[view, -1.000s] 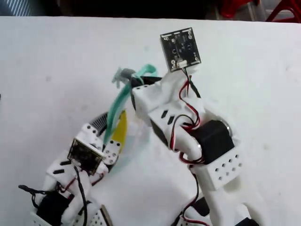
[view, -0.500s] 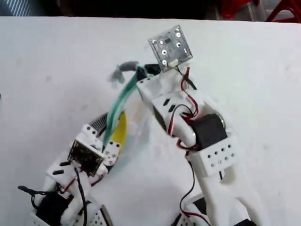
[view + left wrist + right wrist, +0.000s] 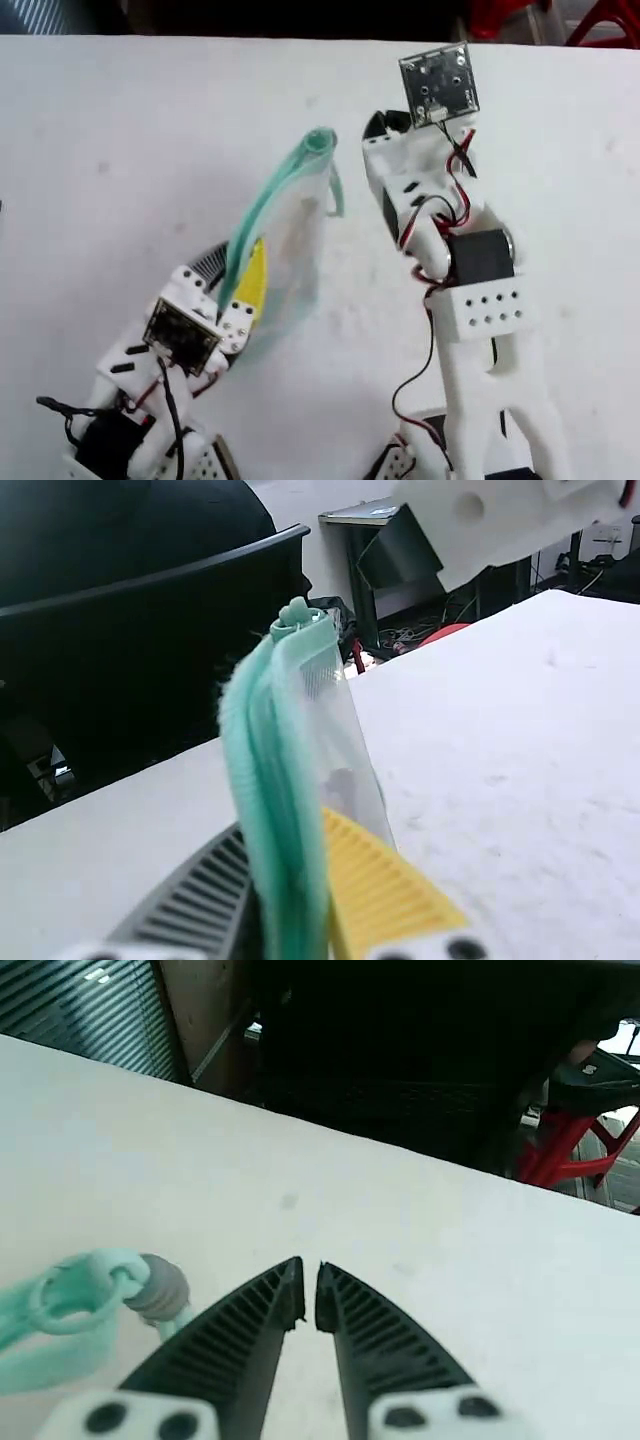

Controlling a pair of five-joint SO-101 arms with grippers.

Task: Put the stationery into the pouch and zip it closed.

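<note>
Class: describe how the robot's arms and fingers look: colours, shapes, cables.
The left arm and right arm are white shells with black motors, red and black cables and square black camera boards. The left gripper has one grey and one yellow ribbed finger; the right gripper has black, ribbed, pointed fingers.

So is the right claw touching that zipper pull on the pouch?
Apart. The high view shows bare table between the right gripper and the zipper pull.
</note>
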